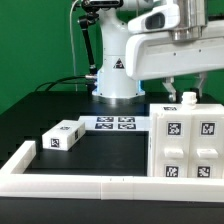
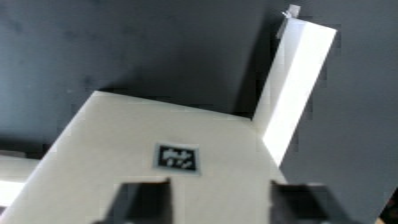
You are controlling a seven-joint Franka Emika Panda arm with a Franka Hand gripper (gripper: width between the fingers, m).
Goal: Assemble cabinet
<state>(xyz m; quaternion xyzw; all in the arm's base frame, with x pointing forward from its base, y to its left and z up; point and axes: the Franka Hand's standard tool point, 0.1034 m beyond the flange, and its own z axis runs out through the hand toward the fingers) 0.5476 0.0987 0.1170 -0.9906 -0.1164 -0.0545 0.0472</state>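
Jaws hung slightly open, gripping nothing, right over the cabinet (image 1: 185,140) at the worktop's (image 1: 100,150) edge.

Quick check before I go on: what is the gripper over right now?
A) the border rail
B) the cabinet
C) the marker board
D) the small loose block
B: the gripper hangs above the top of the cabinet at the exterior view's right, fingers apart.
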